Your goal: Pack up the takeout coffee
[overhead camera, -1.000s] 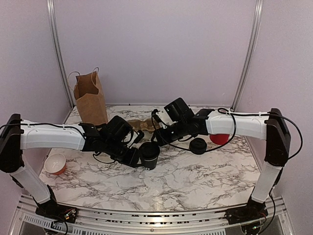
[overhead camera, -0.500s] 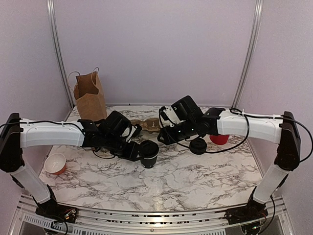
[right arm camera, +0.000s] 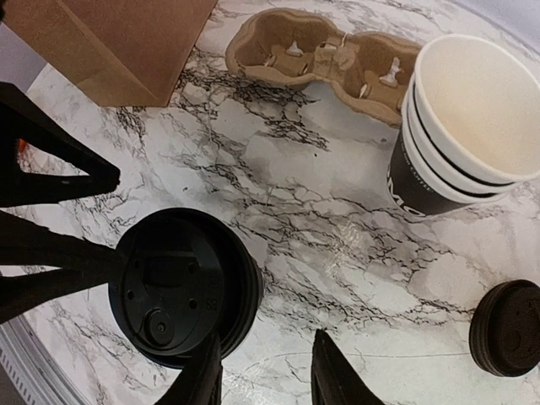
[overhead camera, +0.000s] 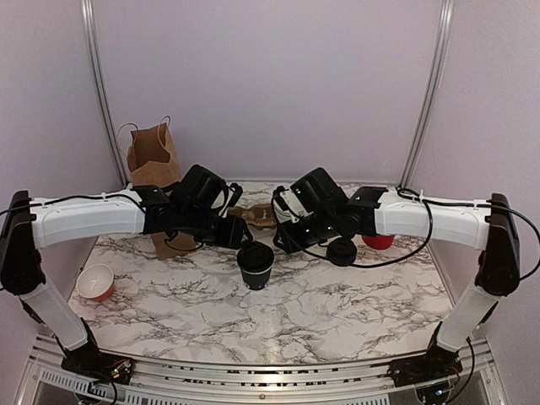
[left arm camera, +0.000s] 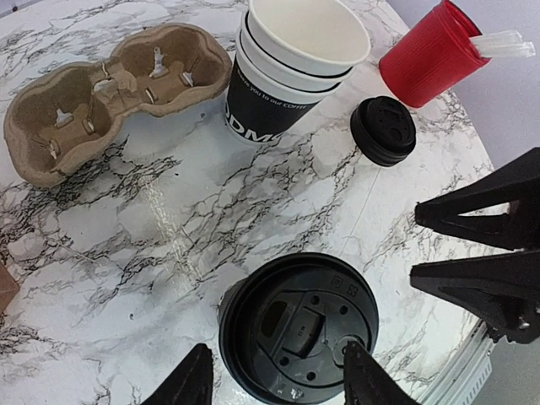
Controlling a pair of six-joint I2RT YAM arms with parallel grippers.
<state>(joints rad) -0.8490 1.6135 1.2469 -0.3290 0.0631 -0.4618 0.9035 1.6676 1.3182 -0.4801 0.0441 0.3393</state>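
The takeout coffee, a black cup under a black lid, stands upright on the marble table with nothing holding it. Seen from above, its lid fills the bottom of the left wrist view. My left gripper hovers over it, open, and its fingertips frame the lid from above. In the top view that left gripper is up and to the left of the cup. My right gripper is open over bare marble just right of the coffee.
A brown paper bag stands at the back left. The cardboard cup carrier lies behind the coffee. A stack of lidless cups, a loose black lid and a red cup sit to the right. An orange cup lies at the far left.
My left gripper has let go of the coffee and risen up and back. The cup stays standing on the table. My right gripper's jaws have narrowed.
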